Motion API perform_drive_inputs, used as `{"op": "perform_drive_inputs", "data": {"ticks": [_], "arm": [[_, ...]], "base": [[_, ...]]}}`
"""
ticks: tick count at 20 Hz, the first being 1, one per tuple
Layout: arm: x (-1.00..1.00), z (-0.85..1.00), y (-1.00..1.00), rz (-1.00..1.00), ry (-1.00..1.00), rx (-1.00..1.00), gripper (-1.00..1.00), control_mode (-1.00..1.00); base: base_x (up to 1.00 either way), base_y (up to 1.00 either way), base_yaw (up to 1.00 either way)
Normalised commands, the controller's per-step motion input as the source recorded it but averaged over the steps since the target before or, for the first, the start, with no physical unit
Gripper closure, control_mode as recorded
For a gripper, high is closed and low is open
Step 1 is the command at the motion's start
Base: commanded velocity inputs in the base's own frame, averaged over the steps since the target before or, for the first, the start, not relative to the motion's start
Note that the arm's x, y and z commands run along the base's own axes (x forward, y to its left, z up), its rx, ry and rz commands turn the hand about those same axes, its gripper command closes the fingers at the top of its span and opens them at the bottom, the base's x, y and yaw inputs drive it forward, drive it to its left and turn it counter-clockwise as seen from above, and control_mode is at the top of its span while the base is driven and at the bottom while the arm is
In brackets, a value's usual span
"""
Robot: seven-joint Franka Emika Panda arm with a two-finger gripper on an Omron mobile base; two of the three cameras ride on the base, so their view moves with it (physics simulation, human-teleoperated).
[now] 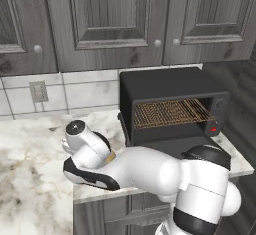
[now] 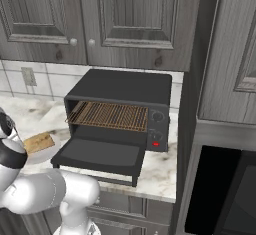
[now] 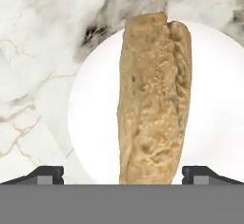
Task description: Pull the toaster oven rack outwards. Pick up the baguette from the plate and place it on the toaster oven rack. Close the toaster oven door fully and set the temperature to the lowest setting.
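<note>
Matte black and wider than tall, the toaster oven (image 1: 172, 104) occupies the centre right of the left base view, and in the right base view (image 2: 120, 106) we find it at mid-frame on a white marble countertop (image 2: 160, 171). Its drop-down toaster oven door (image 2: 100, 156) lies open and roughly level in front of the cavity, and we see the coppery wire-mesh toaster oven rack (image 2: 111, 115) projecting a little past the front opening; from the left base view the rack (image 1: 170, 113) shows the same fine crosshatch. On the right-hand control panel we note two dark round knobs, the upper knob (image 2: 158, 116) above the lower, and a small red indicator (image 2: 156, 143) beneath them. The small pale plate (image 2: 50, 149) sits at the left edge of the right base view, beside the door, with the golden-tan baguette (image 2: 39, 142) lying on it. In the hand view the plate (image 3: 90, 108) fills the centre over veined marble, and the baguette (image 3: 152, 99) runs lengthwise from top to bottom of the frame across it. The gripper (image 3: 122, 175) hangs directly over the loaf, its two dark fingertips (image 3: 45, 175) spread wide at lower left and lower right, on either side of the bread and clear of it, so we read it as released and holding nothing. Grey panelled wall cabinets (image 1: 115, 19) span the top of the left base view, above a tiled backsplash with an electrical outlet (image 1: 38, 91) at the left.
</note>
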Motion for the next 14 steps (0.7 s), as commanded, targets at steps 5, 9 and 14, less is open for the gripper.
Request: {"op": "perform_drive_inputs", "data": {"ticks": [5,9,14], "arm": [[0.17,0.22,-0.27,0.0,0.22,0.02,-1.0,-1.0],[0.24,-0.11,-0.16,0.0,0.23,0.05,-1.0,-1.0],[0.09,-0.36,0.02,0.02,0.09,0.0,-1.0,-1.0]], "base": [[0.0,0.0,0.0],[0.0,0.0,0.0],[0.0,0.0,0.0]]}}
